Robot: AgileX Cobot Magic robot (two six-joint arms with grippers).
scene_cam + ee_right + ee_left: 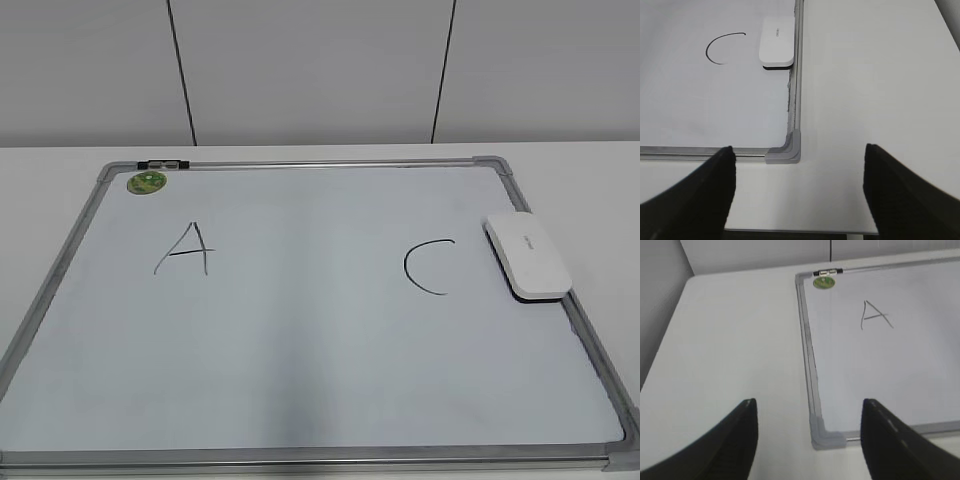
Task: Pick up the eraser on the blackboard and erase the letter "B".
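The blackboard [300,350] is a white dry-erase board with a grey frame, lying flat on the table. The white eraser [527,255] lies at its right edge, beside a black "C" [430,268]; it also shows in the right wrist view [777,41]. A black "A" [186,250] is on the left. No letter "B" shows between them; that area is bare. My left gripper [807,440] is open and empty over the board's near left corner. My right gripper [797,195] is open and empty over the table by the near right corner. Neither gripper shows in the exterior view.
A green round magnet [146,183] sits at the board's far left corner, next to a small black clip on the frame [163,164]. White table surface [865,75] lies to the right of the board and to its left [730,340]. A grey wall stands behind.
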